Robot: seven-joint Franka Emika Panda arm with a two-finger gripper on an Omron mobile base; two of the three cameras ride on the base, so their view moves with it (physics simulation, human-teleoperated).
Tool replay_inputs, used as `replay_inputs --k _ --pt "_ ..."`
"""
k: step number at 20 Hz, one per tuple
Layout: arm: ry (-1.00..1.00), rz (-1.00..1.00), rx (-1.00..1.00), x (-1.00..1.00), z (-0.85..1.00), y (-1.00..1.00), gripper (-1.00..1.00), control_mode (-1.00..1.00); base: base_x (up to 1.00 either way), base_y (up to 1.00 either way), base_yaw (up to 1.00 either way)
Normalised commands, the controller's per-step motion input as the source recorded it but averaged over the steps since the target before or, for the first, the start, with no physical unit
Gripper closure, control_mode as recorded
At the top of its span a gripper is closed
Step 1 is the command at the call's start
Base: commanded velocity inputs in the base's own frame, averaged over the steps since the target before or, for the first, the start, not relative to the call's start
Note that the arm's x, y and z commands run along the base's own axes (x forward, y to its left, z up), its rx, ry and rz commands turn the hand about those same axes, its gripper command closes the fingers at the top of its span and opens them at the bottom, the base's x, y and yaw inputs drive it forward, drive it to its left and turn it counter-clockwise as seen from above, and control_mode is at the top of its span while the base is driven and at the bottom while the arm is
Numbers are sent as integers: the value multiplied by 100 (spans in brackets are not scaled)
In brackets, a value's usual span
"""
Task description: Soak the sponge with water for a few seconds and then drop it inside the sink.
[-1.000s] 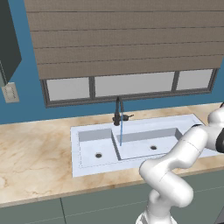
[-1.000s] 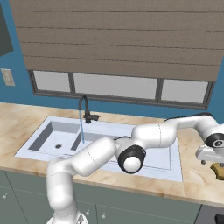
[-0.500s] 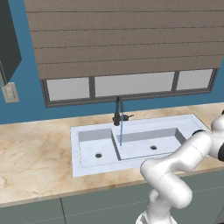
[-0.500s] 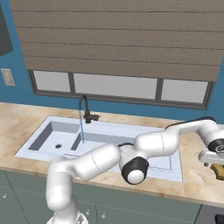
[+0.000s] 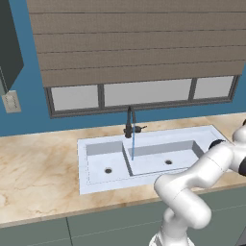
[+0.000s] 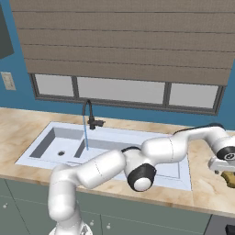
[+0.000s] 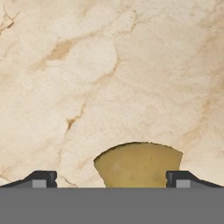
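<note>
Sponge: the sponge lies on the marble counter to the right of the sink; in the hand view it is a dull yellow block with a curved upper edge, low in the picture, lined up with the gap between the two finger tips. In the right base view its brownish-yellow edge shows just under the hand at the far right.
Fingers: the gripper has its fingertips spread wide, one at each side of the sponge; whether either tip touches the block cannot be told, as its lower part is cut off.
Gripper place: in the right base view the gripper hangs low over the counter, right of the sink's right rim.
Water: the water falls as a thin blue stream from the dark faucet.
Sink: the sink sits well left of the sponge, both basins holding nothing but their drains.
</note>
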Motion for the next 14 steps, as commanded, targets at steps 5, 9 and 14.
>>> replay_inputs --k 5,9,14 --pt "0 0 0 17 0 -27 -100 -100 0 0 0" --pt "0 0 4 10 1 -40 -100 -100 0 0 0" --pt "3 0 6 0 0 -45 -100 -100 0 0 0"
